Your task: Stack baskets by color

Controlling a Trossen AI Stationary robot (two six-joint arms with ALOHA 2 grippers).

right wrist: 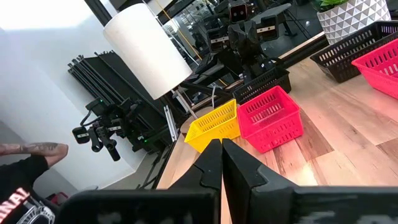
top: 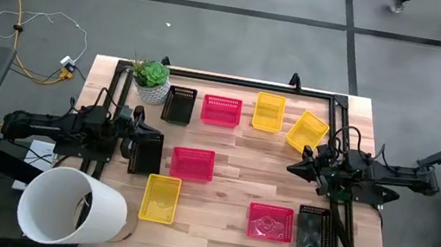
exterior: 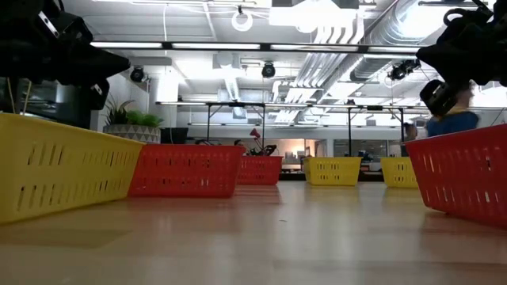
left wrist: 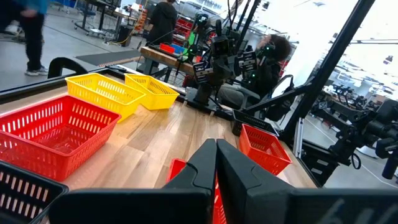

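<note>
Since nothing is stacked yet and the baskets lie scattered, my main worry is a mix-up: the two yellow baskets (top: 269, 111) (top: 308, 130) by the far edge sit almost touching, one skewed, so a reach for one could nudge the other. At the near right corner a black basket (top: 312, 229) lies hard against a pink one (top: 269, 222); clamping a shared wall there could drag both. Another black basket (top: 144, 152) sits under my left arm, close to a pink one (top: 193, 163), and latticed walls may snag a fingertip.

More baskets: black (top: 179, 104) and pink (top: 221, 110) along the far edge beside the plant (top: 152, 78), and a yellow one (top: 160, 198) near the near edge, close to the white lamp (top: 72, 207) at the near left corner, which could get bumped.

My left gripper (left wrist: 216, 163) hovers above the counter (top: 233, 156) at the left edge, jaws together, holding nothing. My right gripper (right wrist: 221, 158) hangs over the right edge, pointing inward, jaws likewise pressed together and empty. Both must part before any grasp.
</note>
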